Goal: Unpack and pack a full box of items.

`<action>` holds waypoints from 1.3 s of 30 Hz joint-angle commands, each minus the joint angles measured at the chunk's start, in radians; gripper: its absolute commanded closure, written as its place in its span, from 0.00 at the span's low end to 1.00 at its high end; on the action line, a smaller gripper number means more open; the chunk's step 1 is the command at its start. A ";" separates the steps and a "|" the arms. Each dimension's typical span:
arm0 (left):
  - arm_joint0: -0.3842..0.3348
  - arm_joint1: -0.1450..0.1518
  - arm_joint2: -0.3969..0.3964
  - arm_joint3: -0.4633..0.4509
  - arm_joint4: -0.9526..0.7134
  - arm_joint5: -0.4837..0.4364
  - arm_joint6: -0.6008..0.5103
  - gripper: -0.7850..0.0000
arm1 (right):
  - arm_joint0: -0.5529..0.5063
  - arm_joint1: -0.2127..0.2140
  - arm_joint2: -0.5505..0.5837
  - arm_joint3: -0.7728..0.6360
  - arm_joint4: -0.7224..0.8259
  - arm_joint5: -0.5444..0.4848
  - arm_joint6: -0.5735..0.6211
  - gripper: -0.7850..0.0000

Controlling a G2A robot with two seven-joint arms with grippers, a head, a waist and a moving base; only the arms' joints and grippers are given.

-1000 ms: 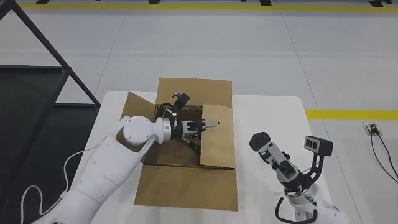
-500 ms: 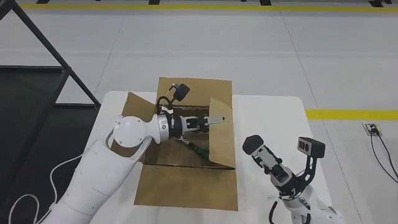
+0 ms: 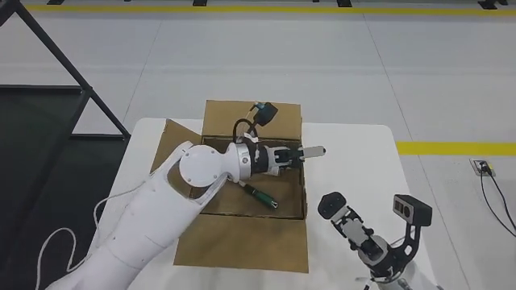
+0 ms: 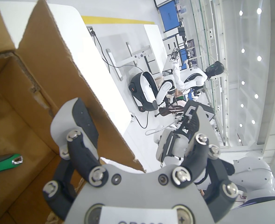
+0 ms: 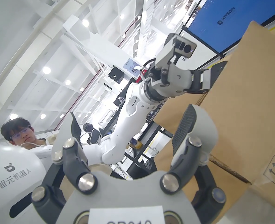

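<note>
An open cardboard box (image 3: 242, 242) stands in the middle of the white table (image 3: 355, 157), with a green-handled tool (image 3: 260, 196) lying on its floor. The same tool (image 4: 4, 162) shows in the left wrist view. My left gripper (image 3: 310, 153) reaches across the box to its right flap (image 3: 305, 179), which stands upright. That left gripper (image 4: 137, 115) is open, one finger (image 4: 81, 117) inside the flap (image 4: 65, 54) and the other outside, not pinching it. My right gripper (image 3: 332, 206) hangs open and empty beside the box's right wall (image 5: 244, 122).
The box's rear flap (image 3: 250, 117) and front flap are folded open outward. A black metal frame (image 3: 56, 56) stands off the table's left side. Bare table lies right of the box around the right arm.
My left gripper has swept to the right across the box, and the right flap has swung from folded inward to upright. The right arm has dropped a little toward the table's near edge.
</note>
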 commanded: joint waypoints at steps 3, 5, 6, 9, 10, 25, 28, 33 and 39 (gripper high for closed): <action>-0.028 -0.035 0.051 0.048 -0.025 -0.006 0.042 0.00 | -0.007 0.011 0.007 -0.012 0.013 0.003 0.038 0.00; -0.042 -0.054 0.077 0.075 -0.032 -0.008 0.052 0.00 | -0.002 0.016 0.005 -0.014 0.010 0.017 0.047 0.00; -0.048 -0.063 0.089 0.090 -0.037 -0.009 0.054 0.00 | 0.004 0.018 0.002 -0.014 0.005 0.027 0.051 0.00; -0.066 -0.091 0.124 0.137 -0.049 -0.020 0.054 0.00 | 0.031 0.024 -0.011 -0.009 -0.032 0.064 0.044 0.00; -0.069 -0.096 0.129 0.146 -0.050 -0.023 0.055 0.00 | 0.037 0.025 -0.017 -0.008 -0.041 0.073 0.042 0.00; -0.014 -0.055 -0.092 0.119 -0.012 -0.104 0.065 0.00 | 0.110 0.047 -0.006 0.066 -0.161 0.226 -0.087 0.00; 0.072 -0.010 -0.222 -0.019 0.049 -0.093 0.064 0.00 | 0.098 0.052 -0.002 0.073 -0.168 0.245 -0.106 0.00; 0.290 0.059 -0.471 -0.321 0.159 -0.038 0.064 0.00 | 0.087 0.058 0.004 0.094 -0.179 0.317 -0.135 0.00; 0.544 0.110 -0.759 -0.568 0.218 -0.028 0.017 0.00 | 0.070 0.063 -0.003 0.089 -0.181 0.383 -0.151 0.00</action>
